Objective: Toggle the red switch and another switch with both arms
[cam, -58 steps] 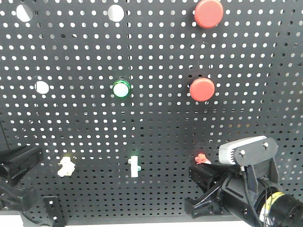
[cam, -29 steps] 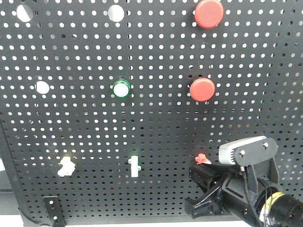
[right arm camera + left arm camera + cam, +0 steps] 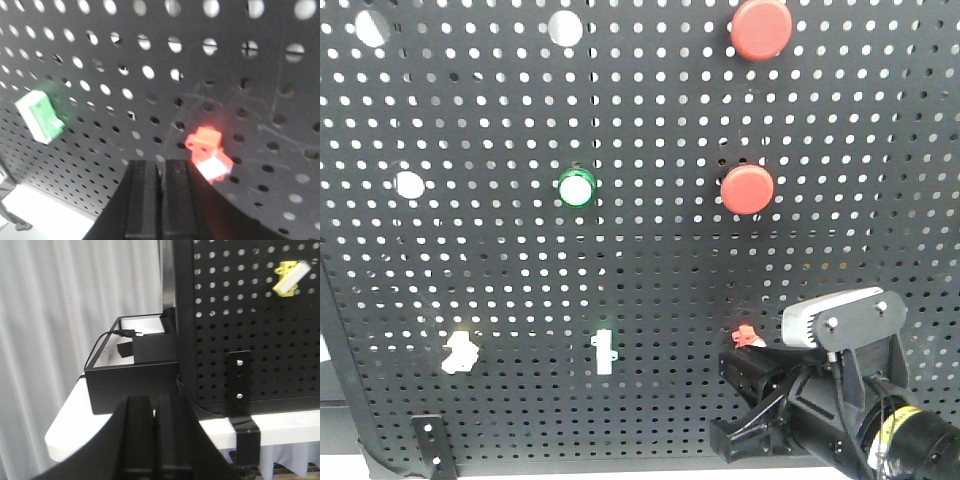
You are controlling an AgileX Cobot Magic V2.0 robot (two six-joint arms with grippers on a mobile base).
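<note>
One black pegboard [image 3: 520,420] fills the front view, standing upright on a white table [image 3: 280,427] and clamped by a black bracket [image 3: 239,385] at its lower left edge. A black box [image 3: 132,380] with a cable plugged in sits on the table beside the board's left edge. At the board's lower right corner the right arm [image 3: 840,410] reaches in, carrying a light grey camera block [image 3: 842,318]. Two big red buttons [image 3: 747,188] sit along the upper right of the board, with a green-ringed lamp [image 3: 576,187] near the centre. The right gripper [image 3: 161,200] has its fingers pressed together, holding nothing, with its tip just below and left of the red switch [image 3: 207,152]; I cannot tell whether they touch. The left gripper [image 3: 152,440] is likewise closed and empty, off the board's left edge, well apart from the yellow switch [image 3: 289,277]. In the front view that yellow switch sits near the lower left, the red one at lower right, and a green-tinted white toggle [image 3: 604,350] between them.
</note>
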